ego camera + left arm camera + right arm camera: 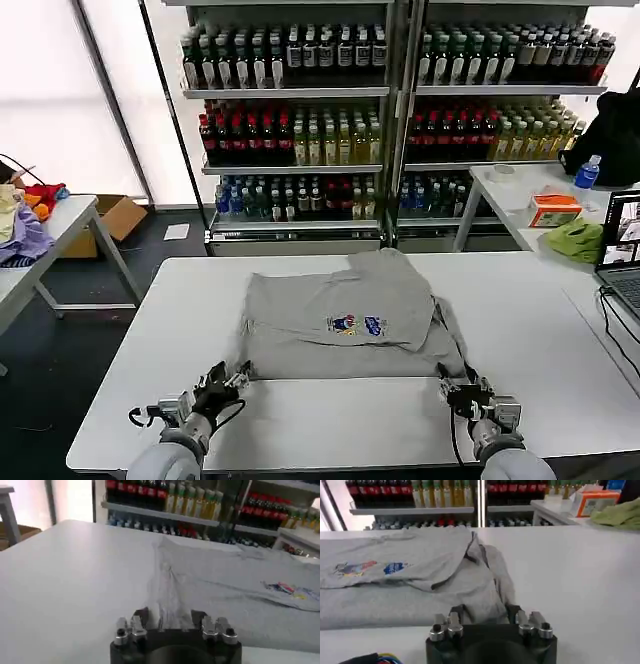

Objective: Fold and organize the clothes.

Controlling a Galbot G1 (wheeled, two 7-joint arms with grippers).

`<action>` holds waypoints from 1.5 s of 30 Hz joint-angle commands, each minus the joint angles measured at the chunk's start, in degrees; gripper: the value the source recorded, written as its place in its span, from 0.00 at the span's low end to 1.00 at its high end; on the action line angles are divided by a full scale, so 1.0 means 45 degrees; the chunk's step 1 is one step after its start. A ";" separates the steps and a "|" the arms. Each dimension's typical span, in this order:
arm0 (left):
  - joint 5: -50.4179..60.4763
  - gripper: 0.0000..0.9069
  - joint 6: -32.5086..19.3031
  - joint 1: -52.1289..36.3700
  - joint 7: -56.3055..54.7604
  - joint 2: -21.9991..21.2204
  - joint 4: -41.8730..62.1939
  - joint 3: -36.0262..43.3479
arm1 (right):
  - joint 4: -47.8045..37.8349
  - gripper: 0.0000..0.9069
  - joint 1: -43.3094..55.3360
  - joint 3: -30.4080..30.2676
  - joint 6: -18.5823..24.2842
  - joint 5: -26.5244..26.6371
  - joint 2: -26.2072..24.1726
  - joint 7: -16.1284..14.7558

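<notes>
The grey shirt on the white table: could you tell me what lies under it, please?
Only the white table shows around the grey shirt. The shirt is folded over itself; anything beneath its layers is covered.

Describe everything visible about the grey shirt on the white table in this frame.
The grey shirt is light grey, soft cotton by its look, with a small multicoloured chest print. It lies flat mid-table on the white table, partly folded: an upper layer is turned over the body and a sleeve trails along the robot's right side. The left tool and right tool sit at its near corners, apparently gripping the hem.
</notes>
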 commanded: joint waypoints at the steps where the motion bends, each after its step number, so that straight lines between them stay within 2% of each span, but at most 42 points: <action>1: 0.0247 0.01 -0.0198 0.0174 0.0015 -0.0171 0.0264 0.0152 | -0.0079 0.00 -0.0080 -0.0111 -0.0117 0.0068 0.0198 0.0172; 7: 0.0167 0.01 -0.0390 0.0214 0.0081 -0.0088 0.0015 0.0070 | 0.0334 0.00 -0.0394 0.0032 -0.0018 0.0185 -0.0042 -0.0069; 13: 0.0177 0.01 -0.0503 0.1234 0.0110 0.0012 -0.0941 -0.0425 | 0.1279 0.00 -0.1760 0.0349 0.0697 -0.0264 -0.0318 -0.0502; 19: 0.0220 0.01 -0.0404 0.3271 0.0035 0.0049 -0.2893 -0.1407 | 0.3049 0.00 -0.4332 0.1053 0.1201 -0.0435 -0.0681 -0.0828; 23: 0.0446 0.01 -0.0199 0.5861 -0.0033 -0.0225 -0.4408 -0.2252 | 0.4138 0.00 -0.6258 0.1488 0.1414 -0.0990 -0.0837 -0.1108; 26: 0.1647 0.01 -0.0375 0.7438 0.0197 -0.0564 -0.5013 -0.2544 | 0.4678 0.00 -0.7336 0.1409 0.1367 -0.1739 -0.0642 -0.1236; 27: 0.1740 0.11 -0.0356 0.7811 0.0207 -0.0729 -0.5257 -0.2615 | 0.4822 0.01 -0.7648 0.1333 0.1373 -0.2079 -0.0522 -0.1236; 28: 0.1885 0.44 -0.0345 0.8024 0.0265 -0.0833 -0.5401 -0.2700 | 0.4984 0.42 -0.7964 0.1289 0.1421 -0.2486 -0.0370 -0.1291; 29: 0.2127 1.00 -0.0337 0.8257 0.0274 -0.0929 -0.5463 -0.2790 | 0.5068 1.00 -0.8155 0.1259 0.1516 -0.2693 -0.0304 -0.1321; 32: 0.2559 1.00 0.0206 0.8442 0.0386 -0.1165 -0.5603 -0.3233 | 0.5103 1.00 -0.8065 0.1263 0.1348 -0.2793 -0.0257 -0.1287; 35: 0.2695 1.00 0.0840 0.8282 0.0526 -0.1061 -0.5669 -0.3650 | 0.4977 1.00 -0.7605 0.1409 0.1119 -0.2415 -0.0442 -0.1456; 38: 0.2354 1.00 0.1008 0.8119 0.0648 -0.0773 -0.5813 -0.4249 | 0.4932 1.00 -0.6899 0.2051 0.0877 -0.1536 -0.0651 -0.1605; 40: 0.1798 1.00 0.1129 0.7968 0.0765 -0.0440 -0.6041 -0.4724 | 0.4946 1.00 -0.6343 0.2800 0.0654 -0.0312 -0.0846 -0.1658; 45: 0.0294 1.00 0.1141 0.7222 0.0961 0.0430 -0.6275 -0.5841 | 0.4823 1.00 -0.4688 0.4641 0.0233 0.1013 -0.1590 -0.1865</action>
